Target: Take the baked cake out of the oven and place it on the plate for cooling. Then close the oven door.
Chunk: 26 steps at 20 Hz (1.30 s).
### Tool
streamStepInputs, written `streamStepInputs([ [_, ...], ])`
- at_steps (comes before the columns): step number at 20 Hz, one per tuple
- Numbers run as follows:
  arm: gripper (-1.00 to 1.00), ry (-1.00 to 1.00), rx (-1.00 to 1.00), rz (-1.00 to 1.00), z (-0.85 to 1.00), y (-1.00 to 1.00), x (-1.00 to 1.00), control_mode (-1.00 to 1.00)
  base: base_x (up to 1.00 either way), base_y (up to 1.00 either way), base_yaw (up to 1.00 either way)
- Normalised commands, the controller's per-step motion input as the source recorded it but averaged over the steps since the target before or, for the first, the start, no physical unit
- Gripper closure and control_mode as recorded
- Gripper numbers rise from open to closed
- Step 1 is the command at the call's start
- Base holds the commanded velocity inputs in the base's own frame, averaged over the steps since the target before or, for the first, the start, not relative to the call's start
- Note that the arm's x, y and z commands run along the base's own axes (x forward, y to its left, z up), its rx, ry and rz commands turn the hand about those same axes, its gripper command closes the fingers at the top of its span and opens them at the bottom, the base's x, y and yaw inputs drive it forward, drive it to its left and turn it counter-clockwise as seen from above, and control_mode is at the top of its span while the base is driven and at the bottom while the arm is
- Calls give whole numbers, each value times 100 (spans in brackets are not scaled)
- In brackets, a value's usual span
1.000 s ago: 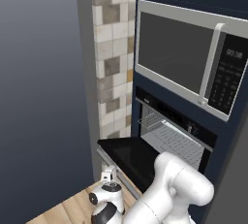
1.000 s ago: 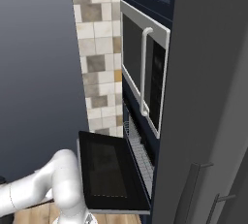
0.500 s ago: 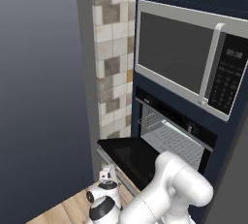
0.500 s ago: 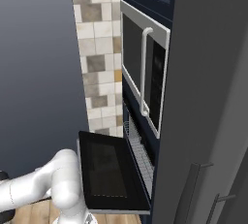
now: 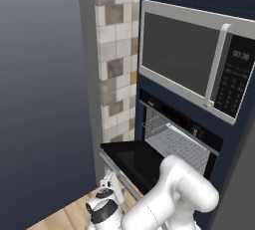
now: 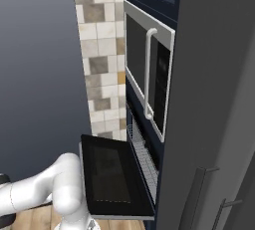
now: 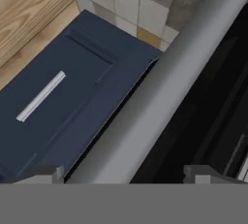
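- Oven door (image 6: pixel 112 179): glossy black glass.
- Door handle (image 7: pixel 160 92): smooth, matt grey bar, probably metal.
- Rack (image 5: pixel 172 139): thin silvery wire.
- Microwave (image 5: pixel 196 57): brushed silver frame, dull grey door.
- Wall (image 5: pixel 117 59): matt stone-like tiles.
- Floor (image 7: pixel 26 9): pale wood planks.
- Drawer (image 7: pixel 58 106): matt navy.

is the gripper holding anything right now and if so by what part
Nothing is held. The gripper is open, its fingertips standing on either side of the oven door's silver bar handle, not closed on it.
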Motion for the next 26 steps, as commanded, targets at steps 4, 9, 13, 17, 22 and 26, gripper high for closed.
streamStepInputs([
  [4, -100, -12, -27, -10, -88, 19, 0, -100, 0, 0, 0],
  [9, -100, -16, -26, -9, -86, 20, 1, -100, 0, 0, 0],
  [13, -100, -23, -27, -9, -85, 13, 10, -100, 0, 0, 0],
  [17, -100, -30, -30, -11, -86, 9, 16, -100, 0, 0, 0],
  [22, -100, -30, -30, -11, -91, 12, 21, -100, 0, 0, 0],
  [26, -100, -30, -29, -10, -94, 23, 20, -100, 0, 0, 0],
])
